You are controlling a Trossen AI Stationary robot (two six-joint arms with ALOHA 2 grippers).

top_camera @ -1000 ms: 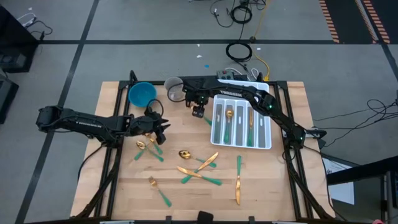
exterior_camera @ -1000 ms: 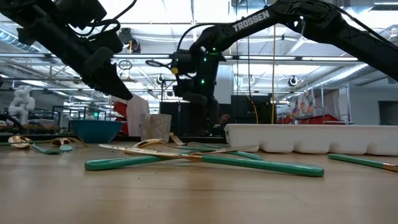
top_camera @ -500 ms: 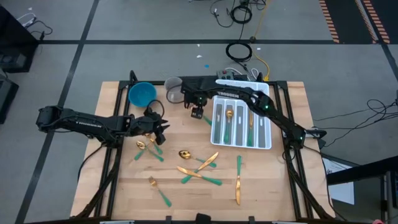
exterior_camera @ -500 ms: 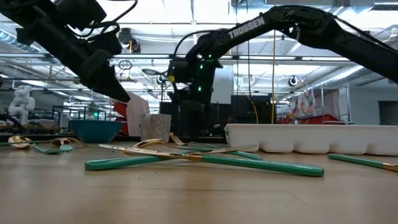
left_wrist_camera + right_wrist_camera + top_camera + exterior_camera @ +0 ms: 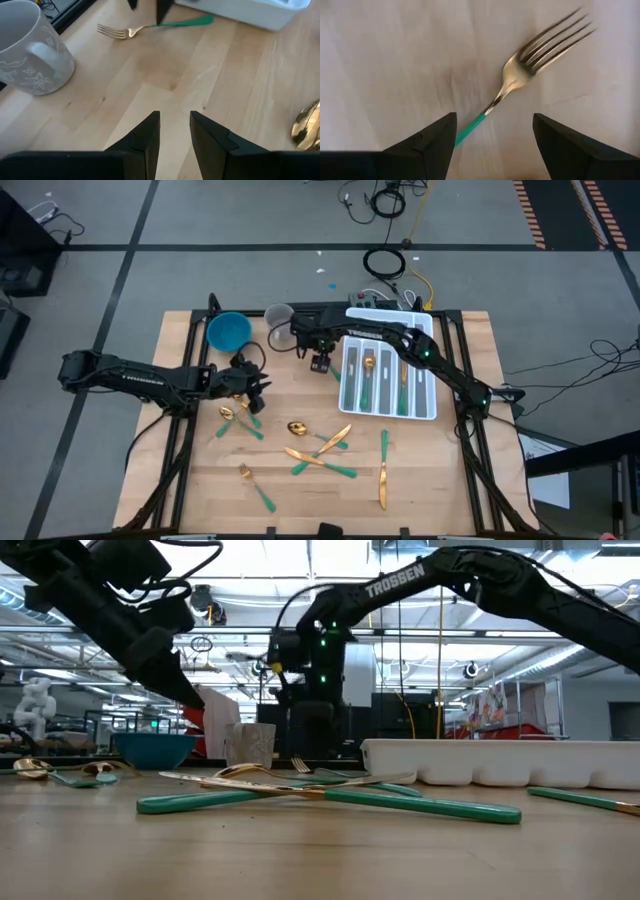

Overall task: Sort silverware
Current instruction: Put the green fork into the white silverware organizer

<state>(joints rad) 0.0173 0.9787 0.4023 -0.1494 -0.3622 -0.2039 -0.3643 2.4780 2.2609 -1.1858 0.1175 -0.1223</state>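
We see the right gripper (image 5: 321, 364) hanging over the table just beside the white tray (image 5: 428, 412), its fingers (image 5: 427, 145) spread wide and empty, with a green-handled fork (image 5: 520, 85) lying on the wood directly below the gap and untouched. The left gripper (image 5: 262, 392) hovers well above the table's left part, its fingers (image 5: 147, 137) parted by a narrow gap and gripping nothing, a gold spoon (image 5: 306, 127) just beside it. The rest of the silverware (image 5: 322, 460) lies scattered on the wood, and several pieces rest in the tray's compartments.
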